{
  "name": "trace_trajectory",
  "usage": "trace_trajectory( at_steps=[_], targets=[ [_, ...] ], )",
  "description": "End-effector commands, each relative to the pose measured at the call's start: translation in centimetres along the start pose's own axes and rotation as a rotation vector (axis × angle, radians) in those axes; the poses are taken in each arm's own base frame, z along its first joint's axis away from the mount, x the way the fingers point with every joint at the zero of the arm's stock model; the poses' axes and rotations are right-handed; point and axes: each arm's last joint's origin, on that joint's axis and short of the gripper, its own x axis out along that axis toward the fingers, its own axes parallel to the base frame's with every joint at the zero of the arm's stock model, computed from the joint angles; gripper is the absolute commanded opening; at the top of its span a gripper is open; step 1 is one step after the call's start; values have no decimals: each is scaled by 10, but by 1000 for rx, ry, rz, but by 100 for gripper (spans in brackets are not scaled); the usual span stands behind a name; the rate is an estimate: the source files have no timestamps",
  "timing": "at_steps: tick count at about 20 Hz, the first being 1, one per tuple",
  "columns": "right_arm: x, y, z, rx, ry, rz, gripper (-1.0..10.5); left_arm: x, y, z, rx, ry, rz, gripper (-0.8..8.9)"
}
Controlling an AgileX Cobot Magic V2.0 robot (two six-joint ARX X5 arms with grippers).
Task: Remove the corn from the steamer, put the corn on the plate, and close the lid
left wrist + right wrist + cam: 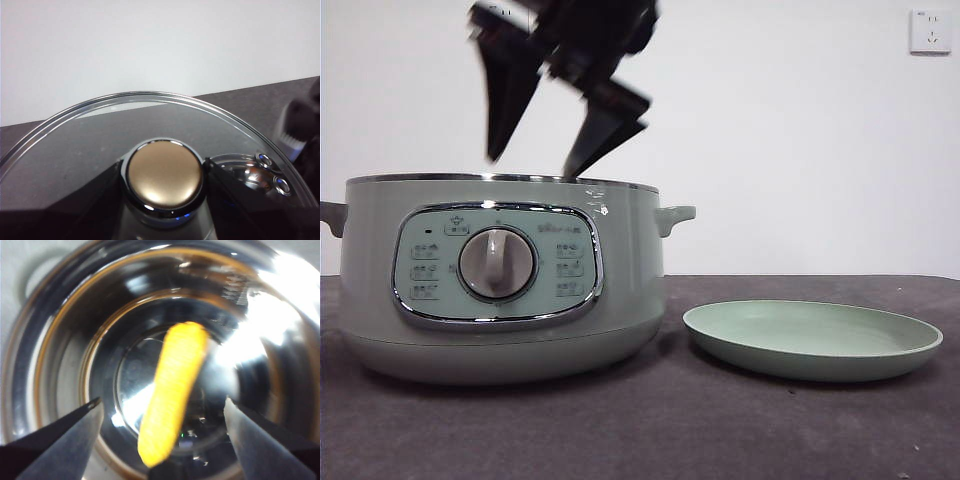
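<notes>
Now | right claw [160, 412] released above corn [172, 390] in steamer [500, 280] | left claw [165, 175] grasping lid [100, 145]

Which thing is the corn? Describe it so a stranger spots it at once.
Find the big sage-green steamer left of the plate. Inside its shiny steel bowl, below the open right gripper, lies the corn: the only yellow thing there.

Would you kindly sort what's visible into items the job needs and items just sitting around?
Needed:
yellow corn cob
sage-green electric steamer
pale green round plate
glass lid, held by left gripper
right gripper, open above the corn

Just there:
white wall socket
</notes>
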Motion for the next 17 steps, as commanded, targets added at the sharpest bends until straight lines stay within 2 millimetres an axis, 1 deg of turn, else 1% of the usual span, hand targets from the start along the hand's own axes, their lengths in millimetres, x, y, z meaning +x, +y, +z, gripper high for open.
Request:
trace_trajectory(
  at_steps=[1,3,5,7,8,10,11,12,13,14,15,16,17],
  targets=[
    [27,6,-3,-38,51,-7,405,-6,4,9,-10,-71,55,-13],
    [47,9,-6,-45,81,2,405,-7,5,9,5,-71,87,-13],
    [60,8,-8,-43,97,-1,386,-7,5,9,10,-69,103,-13],
    [70,6,-10,-41,110,-1,243,-7,5,8,15,-64,104,-13],
    [74,5,-11,-36,121,-18,203,-6,5,8,20,-62,104,-13],
    [82,3,-14,-35,142,-44,202,-7,6,8,31,-57,127,-12],
    [83,3,-14,-35,145,-46,165,-7,6,7,34,-51,129,-13],
    [84,3,-13,-36,133,-49,56,-6,6,6,36,-46,129,-12],
    [84,4,-11,-39,115,-49,-17,-6,6,6,38,-41,129,-13],
    [77,4,-9,-28,102,-52,-13,-6,6,6,41,-37,129,-13],
    [64,3,-5,-26,81,-63,-12,-6,6,5,44,-31,129,-13],
    [44,1,-1,-19,51,-103,-12,-6,6,5,44,-29,128,-13],
    [18,-1,2,-14,19,-146,-12,-4,5,5,47,-24,125,-13]
  ],
)
